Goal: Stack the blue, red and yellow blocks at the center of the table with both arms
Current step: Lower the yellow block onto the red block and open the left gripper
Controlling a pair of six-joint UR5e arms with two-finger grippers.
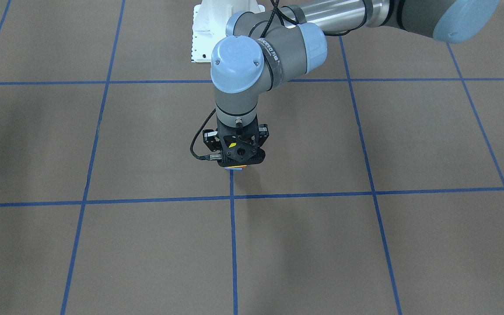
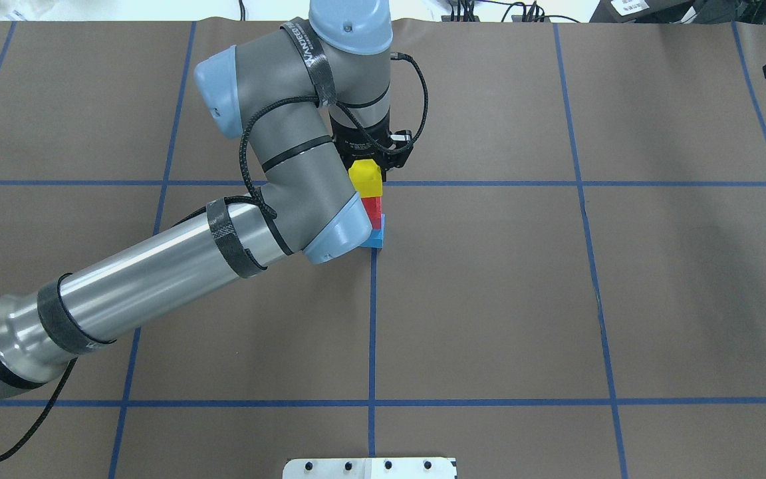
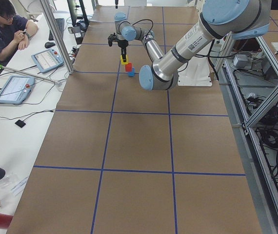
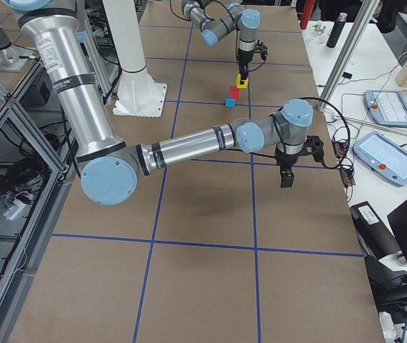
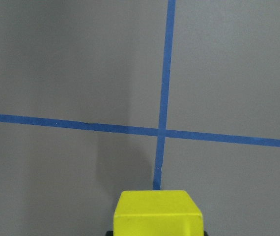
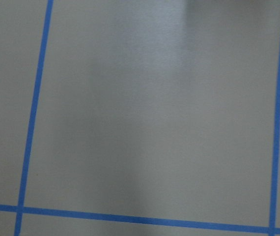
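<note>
A stack stands at the table's center line crossing: blue block at the bottom, red block on it, yellow block held just above. My left gripper points straight down over the stack and is shut on the yellow block, which it holds just above the red one. In the front view the wrist hides most of the stack. My right gripper hangs over the table's far right part, away from the stack, holding nothing that I can see. I cannot tell whether it is open.
The brown table carries a blue tape grid. The robot's white base plate is at the near edge. A person sits at a side desk with tablets. Cables and posts line the far edge.
</note>
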